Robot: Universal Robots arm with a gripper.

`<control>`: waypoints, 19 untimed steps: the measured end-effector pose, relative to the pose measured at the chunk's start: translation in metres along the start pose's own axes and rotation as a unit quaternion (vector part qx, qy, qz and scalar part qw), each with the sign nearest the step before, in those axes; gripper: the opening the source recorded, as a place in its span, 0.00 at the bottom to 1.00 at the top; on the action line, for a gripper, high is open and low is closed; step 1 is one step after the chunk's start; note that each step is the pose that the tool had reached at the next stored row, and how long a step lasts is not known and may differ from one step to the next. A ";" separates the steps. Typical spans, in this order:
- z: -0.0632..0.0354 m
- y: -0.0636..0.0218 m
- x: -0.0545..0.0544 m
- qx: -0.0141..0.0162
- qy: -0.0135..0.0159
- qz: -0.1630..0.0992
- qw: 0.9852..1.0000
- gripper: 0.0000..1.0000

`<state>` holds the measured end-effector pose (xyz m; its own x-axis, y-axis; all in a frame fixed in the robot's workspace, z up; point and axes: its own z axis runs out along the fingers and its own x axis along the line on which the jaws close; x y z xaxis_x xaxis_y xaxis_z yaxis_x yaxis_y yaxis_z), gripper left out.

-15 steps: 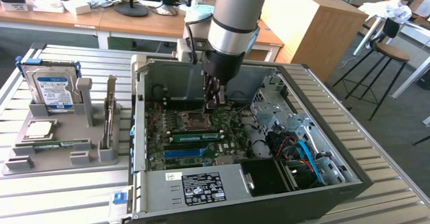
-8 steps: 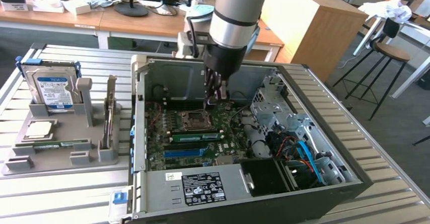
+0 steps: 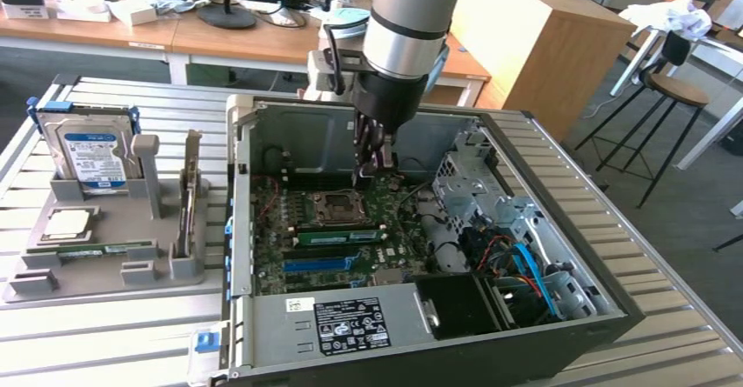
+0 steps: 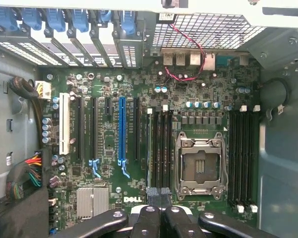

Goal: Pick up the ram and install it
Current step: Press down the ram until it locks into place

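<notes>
The ram [image 3: 339,236] lies seated in the motherboard [image 4: 139,148], long axis running left-right; the gripper [image 3: 369,168] hovers above, fingers [image 4: 156,194] together.

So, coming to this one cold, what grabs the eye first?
The open computer case fills the middle of the slatted table, with the arm reaching straight down into it and its shut gripper hovering above the motherboard by the empty CPU socket. On the exterior view's left, a grey holder tray carries a hard drive and a green ram stick standing on its long edge.
</notes>
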<state>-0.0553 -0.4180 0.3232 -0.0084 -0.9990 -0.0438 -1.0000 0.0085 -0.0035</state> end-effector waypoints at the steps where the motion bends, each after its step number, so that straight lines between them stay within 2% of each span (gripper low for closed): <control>1: 0.0000 0.0000 0.000 0.000 0.000 0.000 1.000 0.10; 12: 0.0000 0.0000 0.000 0.000 0.000 0.000 1.000 0.10; 16: 0.0003 0.0002 0.000 0.001 0.000 0.029 1.000 0.10; 19: 0.0009 0.0002 0.000 0.002 0.000 0.056 0.998 0.10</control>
<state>-0.0555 -0.4180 0.3224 -0.1205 -0.9918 -0.0437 -0.9927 0.1208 -0.0035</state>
